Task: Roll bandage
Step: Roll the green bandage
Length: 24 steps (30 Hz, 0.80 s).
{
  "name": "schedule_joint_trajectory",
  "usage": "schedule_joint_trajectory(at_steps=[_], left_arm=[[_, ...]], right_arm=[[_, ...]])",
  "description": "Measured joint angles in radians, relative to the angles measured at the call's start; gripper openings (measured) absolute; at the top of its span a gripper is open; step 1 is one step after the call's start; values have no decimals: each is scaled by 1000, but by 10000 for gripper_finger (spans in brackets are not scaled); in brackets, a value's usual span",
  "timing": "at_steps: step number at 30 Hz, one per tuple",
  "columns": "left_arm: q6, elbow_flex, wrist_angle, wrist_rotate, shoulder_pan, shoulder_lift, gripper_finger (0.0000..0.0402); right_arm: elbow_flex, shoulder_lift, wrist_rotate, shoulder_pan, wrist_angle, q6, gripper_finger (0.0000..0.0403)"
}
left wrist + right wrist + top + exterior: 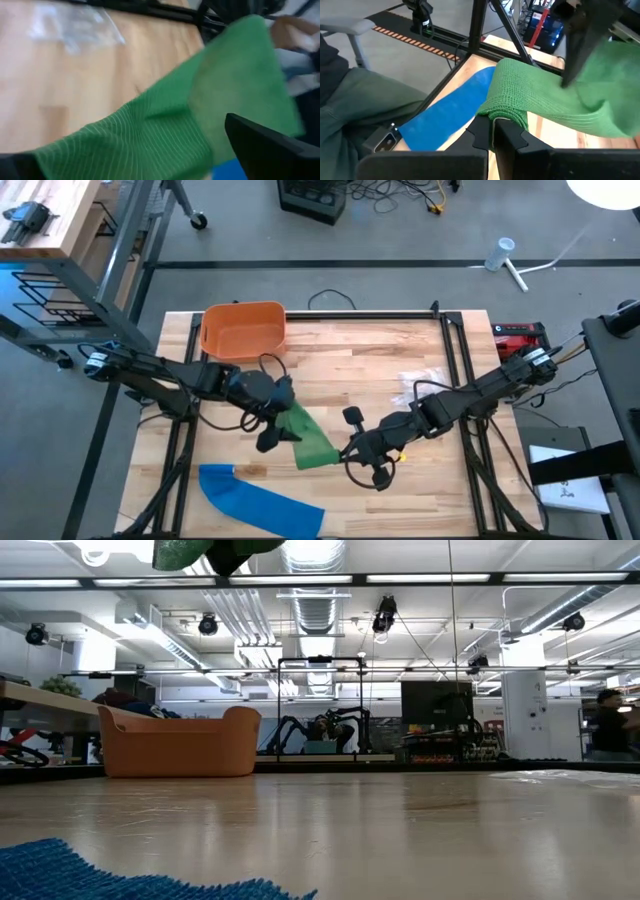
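A green bandage hangs in the air over the middle of the table, between my two grippers. Its loose, spread end lies between the wide-apart fingers of my open left gripper. Its bunched end is in my shut right gripper, toward the table's right. The low view shows only a green scrap at the top, well above the tabletop. A blue bandage lies flat by the near edge. My left gripper is open, with the green cloth running between its fingers; I cannot tell whether either finger touches it. My right gripper pinches the bandage's bunched, folded-over end between its two fingers, several layers thick. The fingers come level from the table's right. The cloth runs away from them toward my left gripper, clear of the table.
An orange bin stands at the far left of the table. A clear plastic wrapper lies at the far right. A person's clothed legs show beyond the near edge in the right wrist view. Black frame rails border the tabletop.
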Motion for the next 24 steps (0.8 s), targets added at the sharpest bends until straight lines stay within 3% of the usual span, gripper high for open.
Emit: schedule_joint_trajectory(at_steps=[3, 8, 17, 24], left_arm=[[-111, -1, -36, 75, -1, 0, 354], [-233, -1, -103, 89, 0, -5, 358], [-222, -1, -67, 86, 0, -18, 348], [-267, -1, -70, 60, 18, -32, 365]], right_arm=[[0, 0, -2, 0, -15, 0, 2], [0, 0, -2, 0, -21, 0, 2], [0, 0, -5, 2, -102, 46, 2], [-1, 2, -4, 5, -103, 59, 2]])
